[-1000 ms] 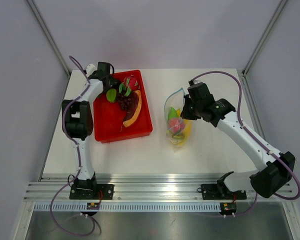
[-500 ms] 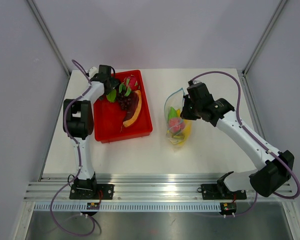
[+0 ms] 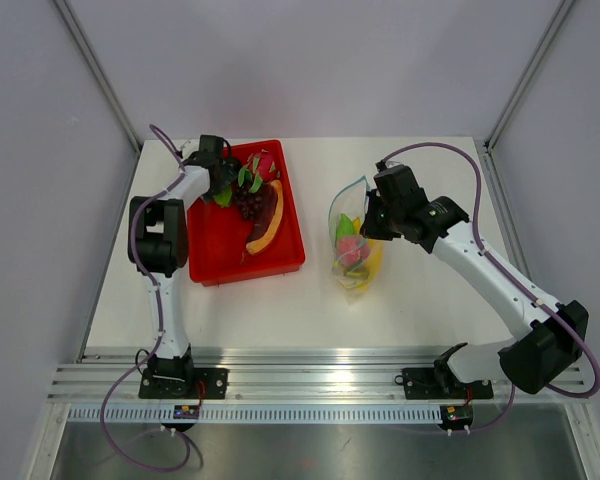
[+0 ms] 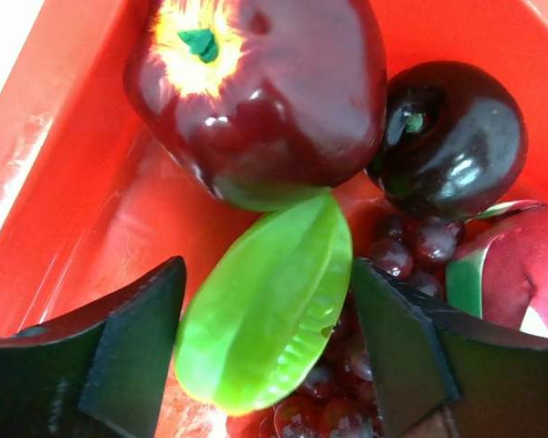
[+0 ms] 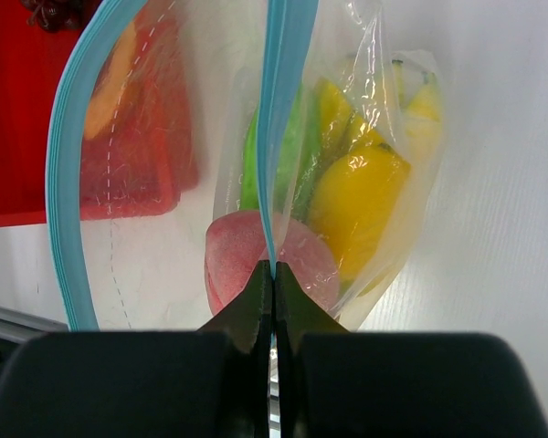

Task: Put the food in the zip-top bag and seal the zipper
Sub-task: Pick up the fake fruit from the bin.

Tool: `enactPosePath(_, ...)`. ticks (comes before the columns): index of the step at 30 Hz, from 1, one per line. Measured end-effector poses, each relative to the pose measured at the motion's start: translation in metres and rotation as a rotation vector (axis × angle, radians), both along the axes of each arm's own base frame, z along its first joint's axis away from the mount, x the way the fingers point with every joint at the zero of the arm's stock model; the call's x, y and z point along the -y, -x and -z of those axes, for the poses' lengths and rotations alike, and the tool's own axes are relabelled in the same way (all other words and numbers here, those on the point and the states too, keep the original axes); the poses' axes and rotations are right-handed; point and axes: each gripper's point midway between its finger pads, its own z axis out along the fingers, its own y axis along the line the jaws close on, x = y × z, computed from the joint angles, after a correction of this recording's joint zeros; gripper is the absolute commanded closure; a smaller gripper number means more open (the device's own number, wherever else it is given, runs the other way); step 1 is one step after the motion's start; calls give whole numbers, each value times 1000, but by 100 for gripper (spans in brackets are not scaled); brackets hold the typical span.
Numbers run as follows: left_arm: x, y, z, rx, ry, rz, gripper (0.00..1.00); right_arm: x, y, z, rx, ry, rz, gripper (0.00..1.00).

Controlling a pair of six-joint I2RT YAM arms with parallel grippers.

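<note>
Pinching the zipper in my right hand, zip-top bag part-filled, unsealed on the bench; my left hand gapes around a green piece; more food waits in the tray.

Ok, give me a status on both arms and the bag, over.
Left gripper open, straddling green piece in red tray. Right gripper shut on zipper, zip-top bag mouth open, some food inside. Nothing between tray and bag.
</note>
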Motion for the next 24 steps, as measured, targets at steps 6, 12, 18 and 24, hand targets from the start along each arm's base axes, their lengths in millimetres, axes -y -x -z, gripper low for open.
enactPosePath(6, -1, 1, 1, -2, -9, 7, 47, 0, 0, 0, -2, -4, 2, 99)
enactPosePath(12, -4, 12, -9, -5, -22, 12, 60, -1, 0, 0, -3, -8, 4, 100)
enactPosePath(18, -6, 29, -60, 67, -30, 26, 66, -3, 0, -1, -4, -21, 1, 100)
enactPosePath(24, -9, 56, -107, 147, -35, 43, 70, -8, -2, -5, 8, -45, -8, 99)
